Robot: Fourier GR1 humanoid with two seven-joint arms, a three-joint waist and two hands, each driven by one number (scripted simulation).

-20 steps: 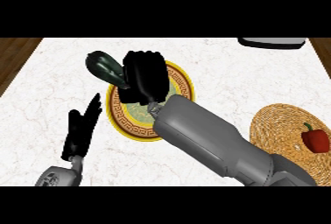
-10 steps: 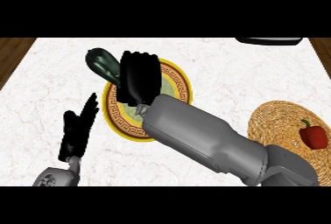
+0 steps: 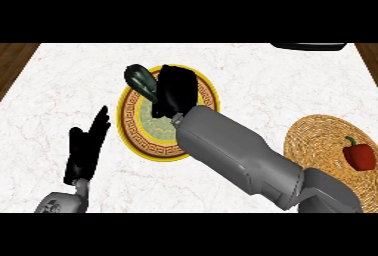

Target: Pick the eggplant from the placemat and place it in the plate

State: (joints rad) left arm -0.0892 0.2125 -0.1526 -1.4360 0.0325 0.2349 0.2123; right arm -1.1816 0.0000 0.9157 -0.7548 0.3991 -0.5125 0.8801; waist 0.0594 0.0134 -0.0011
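Two black hands over a white marbled counter (image 3: 244, 75). Right hand (image 3: 177, 92): at the end of a grey forearm (image 3: 236, 150) that reaches across from the lower right, fingers curled round the dark, glossy, elongated eggplant (image 3: 142, 80). Eggplant: held at the upper left rim of the plate, its free end sticking out up and to the left past the hand; whether it touches the plate cannot be told. Round plate with yellow rim, brown key-pattern band and pale green centre (image 3: 136, 130): left of centre on the counter, partly covered by the hand and forearm. Left hand (image 3: 85, 145): at the lower left, just beside the plate's left edge, fingers straight and pointing upward, holding nothing, resting. Round woven straw placemat (image 3: 317, 145): at the right edge, well apart from the plate. Red bell pepper with green stem (image 3: 359, 154): lying on the placemat. Dark object (image 3: 310, 46): at the top right edge, only partly visible. Brown wood floor (image 3: 15, 60): beyond the counter's left side.
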